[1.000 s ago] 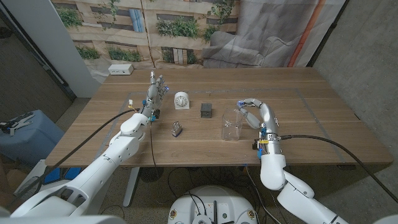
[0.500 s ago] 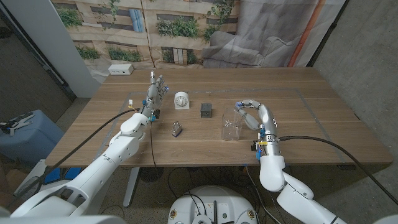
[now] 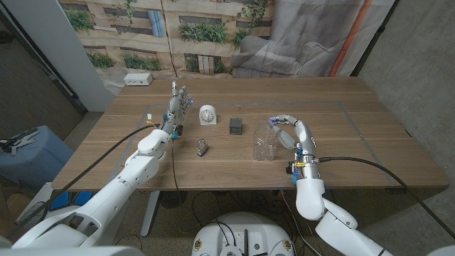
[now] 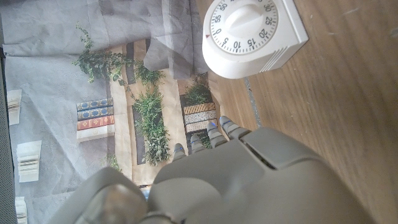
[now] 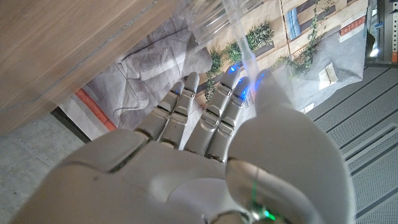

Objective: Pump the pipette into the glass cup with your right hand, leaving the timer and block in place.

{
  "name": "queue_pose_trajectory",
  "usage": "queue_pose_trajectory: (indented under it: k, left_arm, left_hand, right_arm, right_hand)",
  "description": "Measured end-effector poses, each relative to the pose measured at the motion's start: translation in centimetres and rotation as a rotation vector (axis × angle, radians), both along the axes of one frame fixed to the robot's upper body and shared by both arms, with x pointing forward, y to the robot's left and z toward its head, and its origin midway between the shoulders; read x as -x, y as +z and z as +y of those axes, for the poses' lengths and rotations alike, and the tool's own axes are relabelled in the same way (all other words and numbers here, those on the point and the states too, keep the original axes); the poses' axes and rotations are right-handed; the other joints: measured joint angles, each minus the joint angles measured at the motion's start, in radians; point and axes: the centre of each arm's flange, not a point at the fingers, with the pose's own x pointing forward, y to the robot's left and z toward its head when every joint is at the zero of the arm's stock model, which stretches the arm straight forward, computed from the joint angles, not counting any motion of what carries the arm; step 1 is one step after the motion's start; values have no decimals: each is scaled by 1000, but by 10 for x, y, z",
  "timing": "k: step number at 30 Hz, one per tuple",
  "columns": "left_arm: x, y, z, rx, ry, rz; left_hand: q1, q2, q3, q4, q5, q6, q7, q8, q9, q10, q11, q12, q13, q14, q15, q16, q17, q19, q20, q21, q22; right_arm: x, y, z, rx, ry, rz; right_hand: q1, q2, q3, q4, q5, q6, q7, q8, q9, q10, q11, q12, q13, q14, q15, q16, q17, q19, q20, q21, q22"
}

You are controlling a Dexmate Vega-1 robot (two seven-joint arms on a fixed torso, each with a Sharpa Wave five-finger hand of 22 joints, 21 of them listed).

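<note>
Head view: my right hand point(image 3: 290, 131) is raised just beside the glass cup point(image 3: 264, 144), fingers curled toward its rim and grasping a thin clear pipette point(image 5: 245, 46); right wrist view shows that clear tube running up past my fingertips point(image 5: 186, 84), cup wall blurred above them. Pipette looks light, soft plastic, slippery, so I'd squeeze the bulb end gently and keep the tip inside the cup, my guess. Cup is thin glass, easy to tip if I knock it. Left hand point(image 3: 178, 104) stands released, fingers apart, near the timer point(image 3: 207, 114). Block point(image 3: 235, 126) sits between timer and cup, apart from both. Small metal padlock point(image 3: 202, 148) lies nearer the front edge of the table point(image 3: 370, 135)
</note>
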Motion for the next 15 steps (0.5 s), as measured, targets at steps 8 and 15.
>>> queue_pose_trajectory:
  k: [8,15]
  left_arm:
    - [0,0,0,0,0,0]
    - [0,0,0,0,0,0]
  left_hand:
    - [0,0,0,0,0,0,0,0,0,0,0,0,0,0,0,0,0,0,0,0,0]
    - [0,0,0,0,0,0,0,0,0,0,0,0,0,0,0,0,0,0,0,0,0]
  right_arm:
    - [-2,-3,0,-14,5,5]
    - [-3,-4,1,-24,8,4]
  right_hand:
    - [8,-1,0,0,0,8,0,0,0,0,0,0,5,0,0,4,3,0,0,0,0]
    - [25,-1,0,0,0,20,2,0,-1,12,-4,9,10,5,5,8,2,0,0,0,0]
